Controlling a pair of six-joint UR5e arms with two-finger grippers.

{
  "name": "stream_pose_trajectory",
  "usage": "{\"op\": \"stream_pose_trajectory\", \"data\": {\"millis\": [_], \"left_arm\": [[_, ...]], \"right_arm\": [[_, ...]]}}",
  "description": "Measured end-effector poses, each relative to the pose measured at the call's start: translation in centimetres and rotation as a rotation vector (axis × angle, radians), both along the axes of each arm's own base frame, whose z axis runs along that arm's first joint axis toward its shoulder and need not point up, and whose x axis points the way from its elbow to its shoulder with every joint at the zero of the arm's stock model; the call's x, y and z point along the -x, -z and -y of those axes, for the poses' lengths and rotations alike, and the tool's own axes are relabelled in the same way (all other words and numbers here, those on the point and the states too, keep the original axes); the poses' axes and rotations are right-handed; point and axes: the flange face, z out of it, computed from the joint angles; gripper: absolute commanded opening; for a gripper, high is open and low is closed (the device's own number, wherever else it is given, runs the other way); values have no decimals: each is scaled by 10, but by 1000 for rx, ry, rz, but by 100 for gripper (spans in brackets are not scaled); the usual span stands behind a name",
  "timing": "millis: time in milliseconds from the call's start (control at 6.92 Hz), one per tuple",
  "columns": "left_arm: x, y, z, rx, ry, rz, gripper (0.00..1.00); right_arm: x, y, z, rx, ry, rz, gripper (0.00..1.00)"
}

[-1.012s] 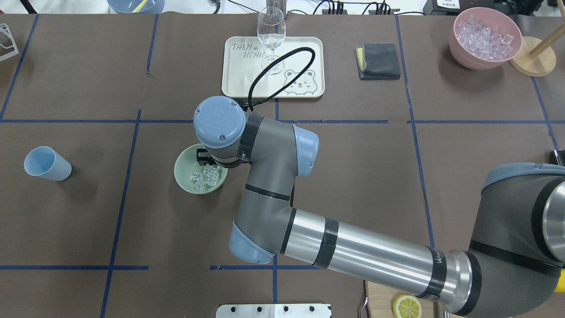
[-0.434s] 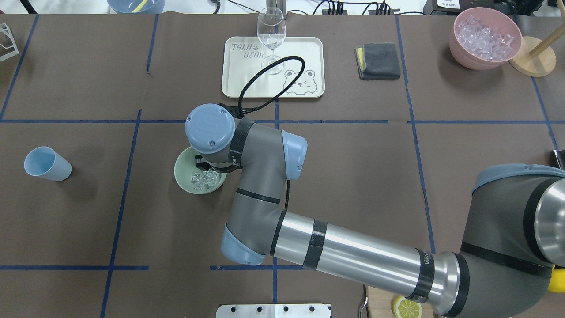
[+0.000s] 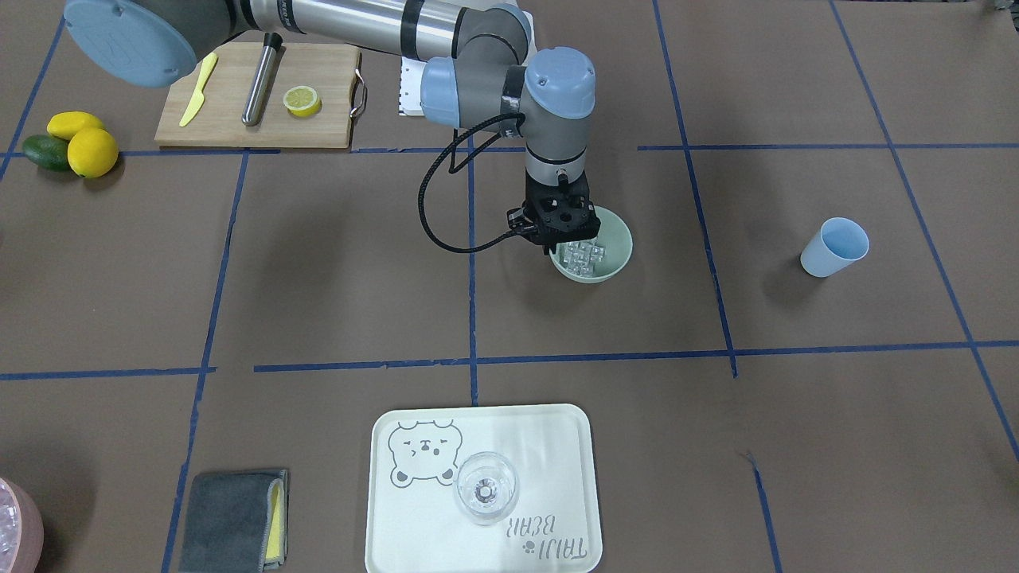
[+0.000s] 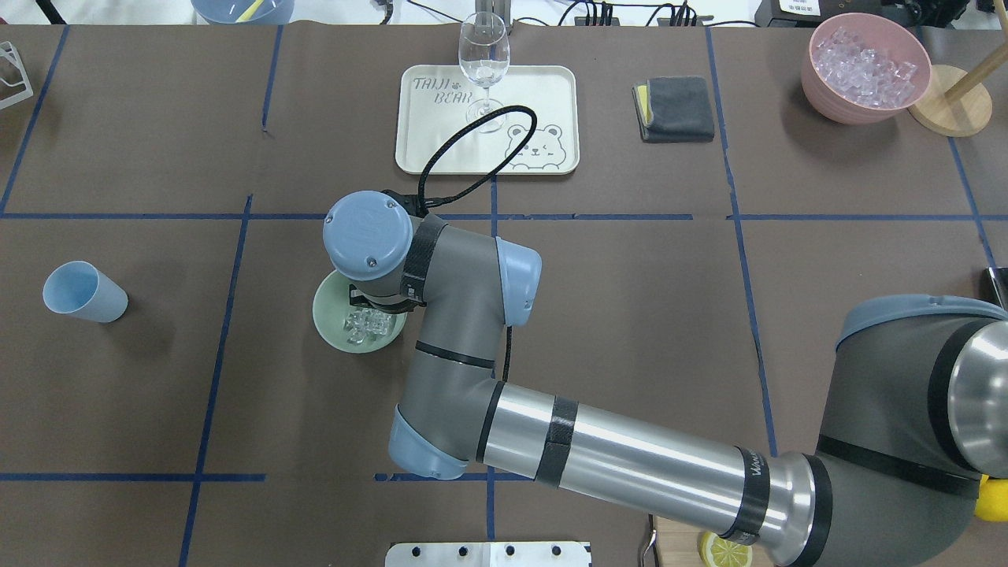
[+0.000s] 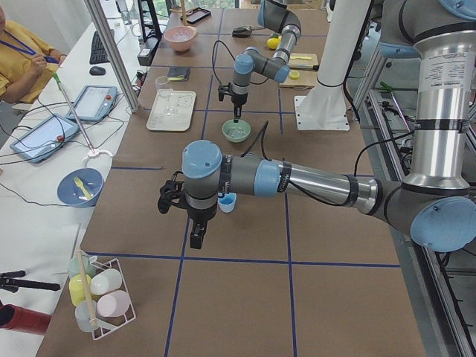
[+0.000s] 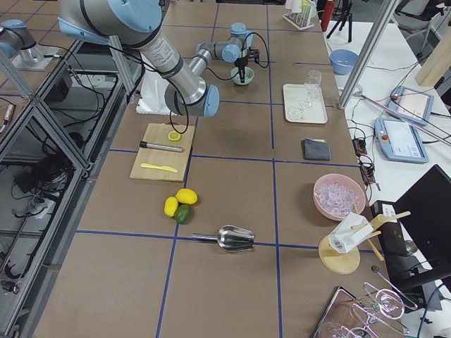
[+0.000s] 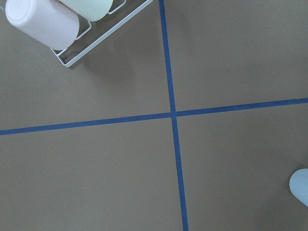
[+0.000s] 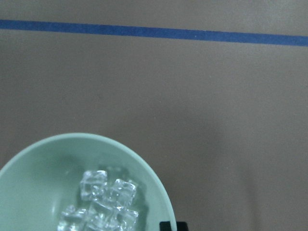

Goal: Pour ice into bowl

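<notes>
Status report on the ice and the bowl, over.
Right claw at bowl rim, grip unclear. Left claw hovers near blue cup, state unclear. Ice in bowl. No obstruction seen.

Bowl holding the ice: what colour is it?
The bowl is pale sage green; clearest in right wrist view.
</notes>
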Motion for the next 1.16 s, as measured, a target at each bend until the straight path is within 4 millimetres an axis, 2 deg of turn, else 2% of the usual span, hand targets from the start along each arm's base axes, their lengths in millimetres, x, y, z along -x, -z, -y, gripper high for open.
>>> {"op": "stream_pose_trajectory", "data": {"millis": [289, 434, 578, 723, 867, 1012, 1156], "left_arm": [[0, 1, 0, -1, 0, 0, 100], [0, 1, 0, -2, 0, 0, 100], [0, 1, 0, -2, 0, 0, 100], [0, 0, 1, -4, 0, 0, 100], [0, -4, 1, -7, 0, 0, 100], [0, -9, 1, -8, 0, 0, 100], [0, -12, 0, -5, -1, 0, 100]], "right_arm": [[1, 4, -3, -1, -3, 21, 0], [-5, 12, -3, -7, -6, 45, 0], [-16, 20, -4, -12, -16, 78, 0], [-33, 17, -1, -1, -43, 107, 0], [-58, 4, 8, 13, -78, 126, 0], [-96, -17, 23, 22, -98, 140, 0], [-145, -46, 40, 27, -87, 150, 0]]}}
